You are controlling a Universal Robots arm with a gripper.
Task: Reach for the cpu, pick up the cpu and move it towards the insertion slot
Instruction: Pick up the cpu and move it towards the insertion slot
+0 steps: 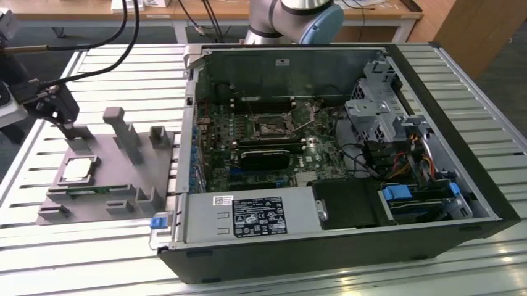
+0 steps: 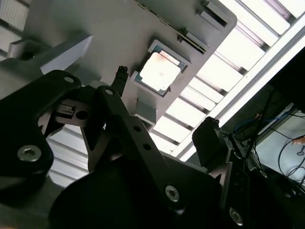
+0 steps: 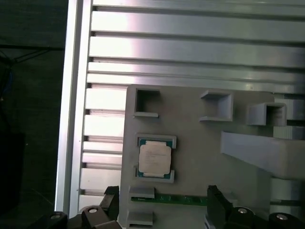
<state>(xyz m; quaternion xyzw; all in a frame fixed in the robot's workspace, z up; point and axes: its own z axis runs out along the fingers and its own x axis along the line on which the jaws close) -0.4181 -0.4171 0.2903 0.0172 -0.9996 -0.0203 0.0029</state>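
The gripper (image 3: 163, 198) hangs spread open and empty above the grey fixture (image 1: 123, 179) on the table (image 1: 99, 259), at the exterior view's left. The cpu (image 1: 80, 169) lies flat in its recess on that fixture, just beside the gripper. The insertion slot (image 1: 270, 127) sits well apart, inside the open computer case (image 1: 329, 253).

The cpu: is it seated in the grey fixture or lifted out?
Seated. The cpu lies flat in its framed pocket on the grey fixture; the gripper, jaws open, is apart from it and holds nothing.
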